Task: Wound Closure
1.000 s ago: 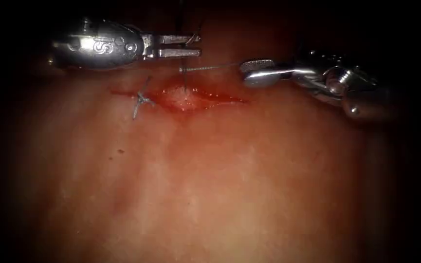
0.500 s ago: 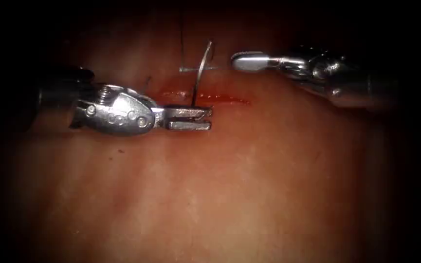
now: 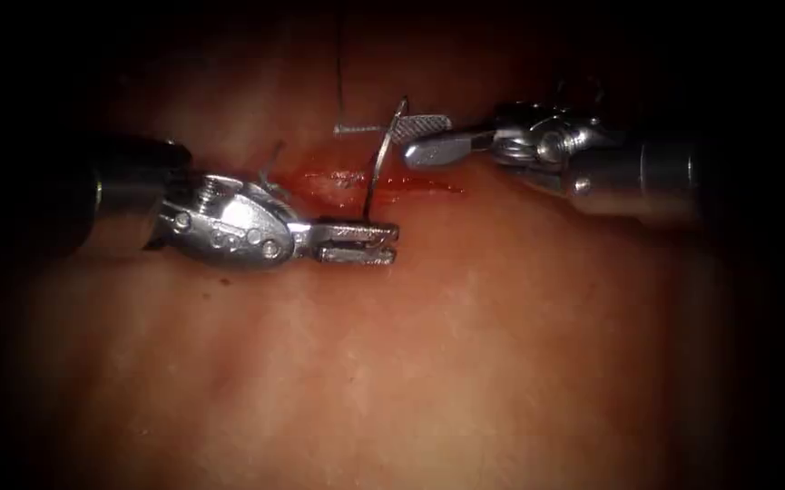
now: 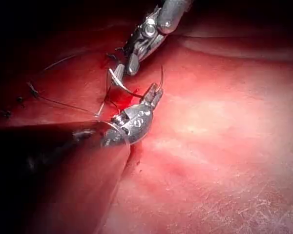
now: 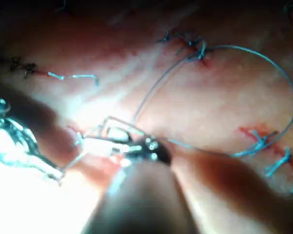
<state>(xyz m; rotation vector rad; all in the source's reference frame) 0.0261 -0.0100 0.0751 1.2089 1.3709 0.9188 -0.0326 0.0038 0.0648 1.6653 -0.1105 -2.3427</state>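
We see the needle standing over the cut, its lower end clamped in the left pincer, clear of the tissue. The right pincer, parted, brackets its upper end. Thread rises behind.

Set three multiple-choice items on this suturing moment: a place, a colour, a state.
1. Where is the needle? A buried in the tissue; B held over the cut; C lying flat.
2. What colour is the fluid in the cut? A red; B green; C blue.
3. The right tool's jaws are: A shut on the needle; B shut on tissue; C open.
Answers: 1 B, the left tool grips its lower end; 2 A, red along the cut; 3 C, the jaws stand apart beside the needle.
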